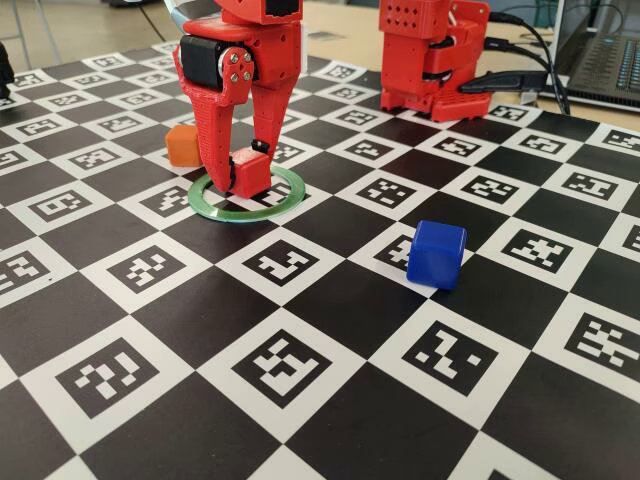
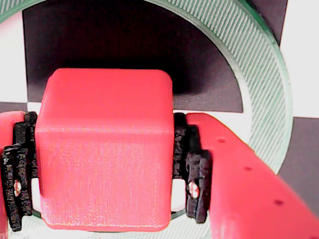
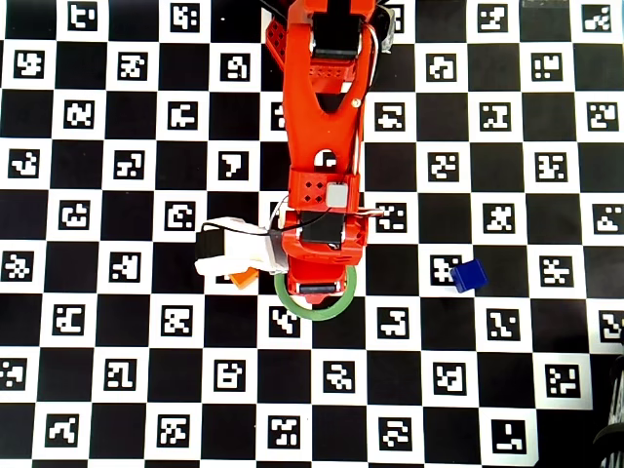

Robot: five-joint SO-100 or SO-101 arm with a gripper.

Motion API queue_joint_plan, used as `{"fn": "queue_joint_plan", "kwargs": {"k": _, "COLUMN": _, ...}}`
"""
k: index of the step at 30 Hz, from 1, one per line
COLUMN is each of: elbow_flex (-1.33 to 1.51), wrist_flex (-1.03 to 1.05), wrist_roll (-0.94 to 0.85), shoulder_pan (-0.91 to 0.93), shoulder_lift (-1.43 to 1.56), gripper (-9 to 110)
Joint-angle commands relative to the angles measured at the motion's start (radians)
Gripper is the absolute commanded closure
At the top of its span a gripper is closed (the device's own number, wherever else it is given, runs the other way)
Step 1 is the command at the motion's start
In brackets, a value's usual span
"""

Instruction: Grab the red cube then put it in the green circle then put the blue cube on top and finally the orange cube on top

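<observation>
My gripper point(image 2: 104, 169) pinches the red cube point(image 2: 104, 149) between both pads, inside the green circle point(image 1: 286, 200), seemingly touching the checkered board point(image 1: 330, 330). Blue cube point(image 1: 437, 254) sits well apart.

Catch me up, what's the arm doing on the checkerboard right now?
The red arm's hand is shut on the small matte red plastic cube and has it down inside the thin flat light-green ring; whether it has touched the board yet is unclear. The small deep-blue plastic cube sits alone on the board, well off to the right in the fixed view. The small matte orange plastic cube lies just behind the ring on the left, beside the hand. Nothing is stacked yet.
</observation>
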Motion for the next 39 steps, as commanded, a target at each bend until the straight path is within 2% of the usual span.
{"fn": "queue_joint_plan", "kwargs": {"k": 1, "elbow_flex": -0.041, "wrist_flex": -0.012, "wrist_roll": 0.009, "shoulder_pan": -0.003, "shoulder_lift": 0.017, "gripper": 87}}
{"fn": "queue_joint_plan", "kwargs": {"k": 7, "elbow_flex": -0.035, "wrist_flex": -0.015, "wrist_roll": 0.014, "shoulder_pan": -0.002, "shoulder_lift": 0.023, "gripper": 68}}
{"fn": "queue_joint_plan", "kwargs": {"k": 13, "elbow_flex": -0.032, "wrist_flex": -0.018, "wrist_roll": 0.018, "shoulder_pan": 0.000, "shoulder_lift": 0.029, "gripper": 61}}
{"fn": "queue_joint_plan", "kwargs": {"k": 27, "elbow_flex": 0.002, "wrist_flex": -0.018, "wrist_roll": 0.018, "shoulder_pan": 0.018, "shoulder_lift": 0.092, "gripper": 58}}
{"fn": "queue_joint_plan", "kwargs": {"k": 39, "elbow_flex": -0.051, "wrist_flex": 0.189, "wrist_roll": -0.043, "shoulder_pan": 0.067, "shoulder_lift": 0.296, "gripper": 58}}
